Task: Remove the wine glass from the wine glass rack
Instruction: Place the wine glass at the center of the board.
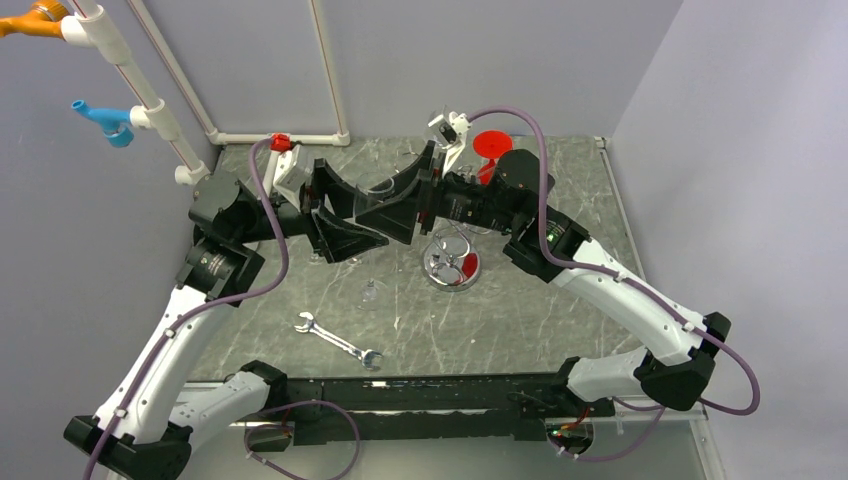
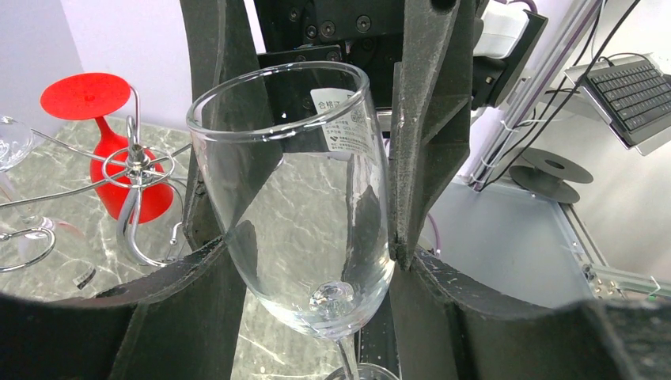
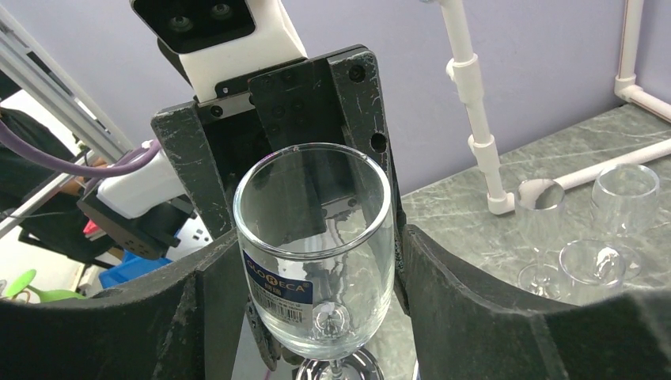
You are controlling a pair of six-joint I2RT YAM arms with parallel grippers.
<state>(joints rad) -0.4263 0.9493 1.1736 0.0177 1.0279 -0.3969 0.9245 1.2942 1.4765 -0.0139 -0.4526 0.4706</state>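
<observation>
A clear wine glass [image 1: 380,190] [image 2: 293,229] [image 3: 316,261] stands upright in the air between both grippers, left of the wine glass rack and apart from it. My left gripper [image 1: 372,212] [image 2: 312,261] is shut on its bowl, with a finger pressed to each side. From the opposite side my right gripper [image 1: 400,205] [image 3: 320,277] also has its fingers against the bowl. The wine glass rack [image 1: 452,265] [image 2: 138,166] is chrome wire on a shiny round base. A red glass [image 1: 492,148] [image 2: 119,182] hangs upside down on it.
A silver wrench [image 1: 338,341] lies near the front of the marble table. A clear glass [image 1: 370,295] stands left of the rack's base. Three clear glasses [image 3: 589,265] show at the right in the right wrist view. White pipe framing [image 1: 280,138] runs along the back edge.
</observation>
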